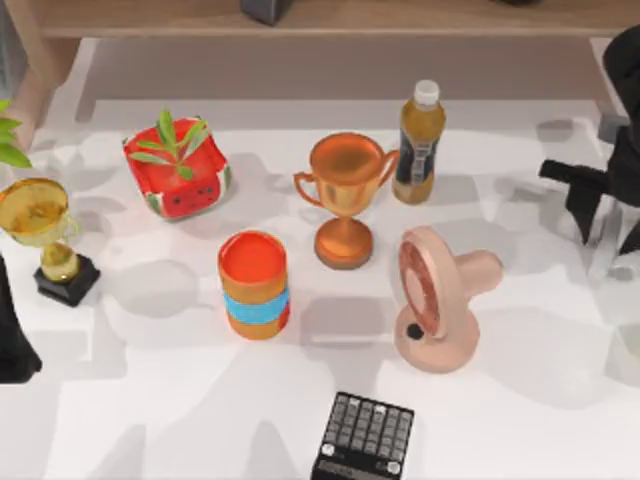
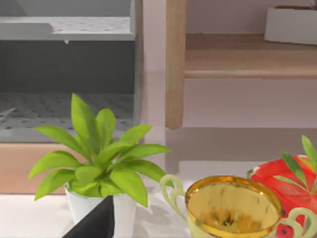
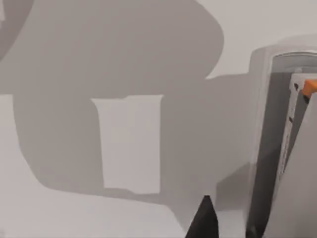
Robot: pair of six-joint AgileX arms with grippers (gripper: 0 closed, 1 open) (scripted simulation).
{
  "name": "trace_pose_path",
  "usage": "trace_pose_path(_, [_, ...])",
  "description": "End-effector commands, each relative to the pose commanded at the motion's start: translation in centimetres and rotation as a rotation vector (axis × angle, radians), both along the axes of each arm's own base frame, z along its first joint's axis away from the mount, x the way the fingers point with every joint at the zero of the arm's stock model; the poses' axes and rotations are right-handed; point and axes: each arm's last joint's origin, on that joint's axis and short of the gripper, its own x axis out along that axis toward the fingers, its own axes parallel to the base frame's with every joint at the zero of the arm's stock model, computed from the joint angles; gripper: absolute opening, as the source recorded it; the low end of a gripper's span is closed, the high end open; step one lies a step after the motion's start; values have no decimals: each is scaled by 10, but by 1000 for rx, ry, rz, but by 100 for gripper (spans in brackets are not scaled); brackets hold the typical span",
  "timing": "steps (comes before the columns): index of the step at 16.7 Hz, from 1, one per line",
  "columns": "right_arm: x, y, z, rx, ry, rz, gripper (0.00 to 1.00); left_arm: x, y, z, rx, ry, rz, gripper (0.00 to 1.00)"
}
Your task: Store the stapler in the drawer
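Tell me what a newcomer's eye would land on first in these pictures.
Probably the copper trophy at the table's middle, with the orange can to its left and the pink fan to its right. Next, the watermelon-patterned planter at the back left. The right gripper hangs at the table's right edge, over a slim white-and-grey stapler.

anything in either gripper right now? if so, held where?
Cannot be told. The right gripper is at the table's right edge over a pale elongated object, likely the stapler; contact isn't visible. The left arm sits parked at the left edge.
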Motion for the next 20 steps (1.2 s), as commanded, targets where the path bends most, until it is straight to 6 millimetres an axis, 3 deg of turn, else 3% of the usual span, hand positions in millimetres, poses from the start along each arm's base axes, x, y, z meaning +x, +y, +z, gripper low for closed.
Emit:
trace_pose_path(3, [0, 0, 0, 0, 0, 0, 2, 0, 0, 0, 0, 0, 0, 100])
trace_pose_path(4, [0, 0, 0, 0, 0, 0, 0, 0, 0, 0, 0, 0, 0, 100])
trace_pose_path(13, [0, 2, 1, 0, 0, 4, 0, 0, 0, 0, 0, 0, 0, 100])
trace_pose_path(15, [-1, 10, 10, 2, 1, 14, 0, 0, 0, 0, 0, 0, 0, 100])
trace_pose_path(20, [0, 1, 30, 0, 0, 1, 0, 0, 0, 0, 0, 0, 0, 100])
